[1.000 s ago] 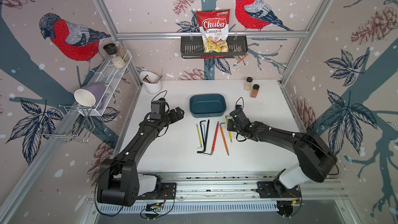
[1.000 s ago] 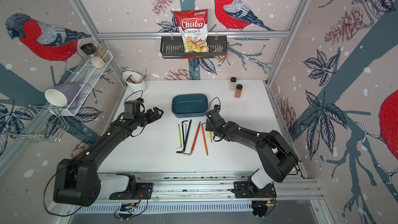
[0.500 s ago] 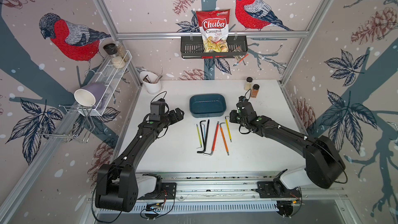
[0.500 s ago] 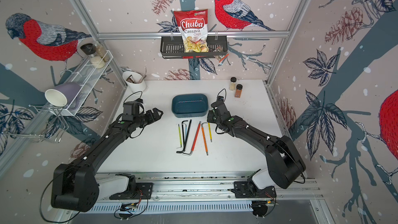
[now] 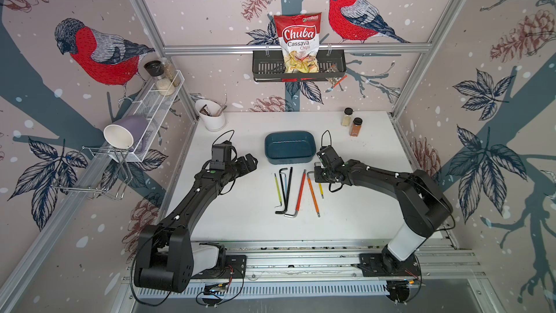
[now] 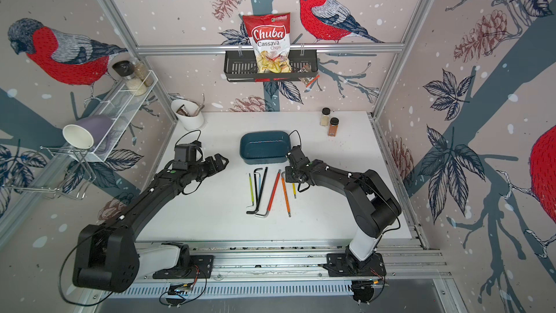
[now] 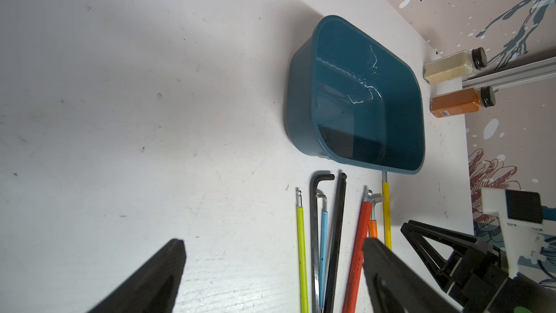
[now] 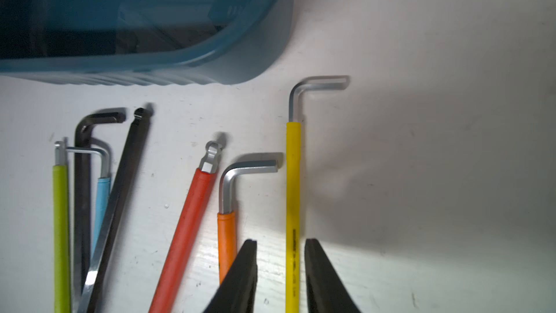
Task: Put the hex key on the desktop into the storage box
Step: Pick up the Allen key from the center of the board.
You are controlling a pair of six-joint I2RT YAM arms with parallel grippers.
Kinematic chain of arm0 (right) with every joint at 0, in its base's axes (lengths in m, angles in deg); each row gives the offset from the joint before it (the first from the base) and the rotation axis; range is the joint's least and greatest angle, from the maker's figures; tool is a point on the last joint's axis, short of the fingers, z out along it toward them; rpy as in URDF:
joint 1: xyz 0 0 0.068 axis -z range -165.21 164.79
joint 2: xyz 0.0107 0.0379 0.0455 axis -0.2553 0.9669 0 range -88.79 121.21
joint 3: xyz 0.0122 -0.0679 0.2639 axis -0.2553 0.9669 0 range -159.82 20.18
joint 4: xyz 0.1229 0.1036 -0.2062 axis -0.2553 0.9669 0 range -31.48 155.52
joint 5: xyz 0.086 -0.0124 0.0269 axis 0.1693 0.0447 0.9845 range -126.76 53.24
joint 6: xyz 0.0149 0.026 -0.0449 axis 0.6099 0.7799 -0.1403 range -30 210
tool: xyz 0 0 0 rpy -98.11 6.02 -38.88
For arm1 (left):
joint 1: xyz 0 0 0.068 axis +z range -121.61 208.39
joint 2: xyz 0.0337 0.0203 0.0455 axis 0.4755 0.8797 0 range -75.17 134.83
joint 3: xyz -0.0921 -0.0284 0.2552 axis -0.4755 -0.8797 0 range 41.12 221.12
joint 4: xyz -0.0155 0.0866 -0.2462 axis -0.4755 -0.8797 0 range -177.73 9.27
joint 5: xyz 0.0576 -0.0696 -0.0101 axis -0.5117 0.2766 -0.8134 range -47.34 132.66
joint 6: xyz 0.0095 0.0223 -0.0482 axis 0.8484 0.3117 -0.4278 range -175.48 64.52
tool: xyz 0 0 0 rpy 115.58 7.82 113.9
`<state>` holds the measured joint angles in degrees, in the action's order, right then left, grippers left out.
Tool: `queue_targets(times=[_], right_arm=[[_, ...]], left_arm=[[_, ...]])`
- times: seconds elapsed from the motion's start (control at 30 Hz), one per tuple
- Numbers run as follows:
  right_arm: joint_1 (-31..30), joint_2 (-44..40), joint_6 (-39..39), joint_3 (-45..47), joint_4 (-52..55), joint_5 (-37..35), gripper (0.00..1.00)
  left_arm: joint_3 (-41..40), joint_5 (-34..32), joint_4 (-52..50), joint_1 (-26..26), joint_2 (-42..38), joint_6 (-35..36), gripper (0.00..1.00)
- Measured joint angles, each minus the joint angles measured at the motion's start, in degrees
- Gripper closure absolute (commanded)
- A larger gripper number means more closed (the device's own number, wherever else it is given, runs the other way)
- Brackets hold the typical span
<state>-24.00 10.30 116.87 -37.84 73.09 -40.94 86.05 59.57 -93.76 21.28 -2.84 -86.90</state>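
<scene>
Straddling yellow hex key [image 8: 293, 194]: right fingers [image 8: 243, 281].

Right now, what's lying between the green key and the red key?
Two black hex keys and a blue key, crowded against the green key; then bare desktop up to the red key. The right wrist view shows it.

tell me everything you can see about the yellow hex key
The yellow hex key is a thin L-shaped tool: bare silver metal at the bend and short arm, a glossy yellow sleeve with small print on the long arm. It lies flat on the desktop, bent end near the storage box. The right gripper straddles its shaft, jaws open, not clamping.
</scene>
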Motion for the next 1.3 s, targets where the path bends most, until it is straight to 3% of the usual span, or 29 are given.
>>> queue_targets(times=[0.5, 0.93, 1.13, 1.3], right_arm=[[-1.6, 6.8, -1.5, -2.8, 1.6, -6.8, 0.67], [-2.0, 7.6, -1.0, 2.3, -12.0, -8.6, 1.0], [-1.2, 4.4, 0.5, 6.7, -15.9, -6.3, 1.0], [0.4, -1.7, 1.9, 10.5, -11.3, -3.0, 1.0]], left_arm=[[-1.4, -0.3, 0.4, 0.0, -0.6, 0.0, 0.05], [-1.5, -0.4, 0.4, 0.0, -0.8, 0.0, 0.05], [-1.5, -0.4, 0.4, 0.0, -0.2, 0.0, 0.05], [-1.5, -0.3, 0.4, 0.0, -0.1, 0.0, 0.05]])
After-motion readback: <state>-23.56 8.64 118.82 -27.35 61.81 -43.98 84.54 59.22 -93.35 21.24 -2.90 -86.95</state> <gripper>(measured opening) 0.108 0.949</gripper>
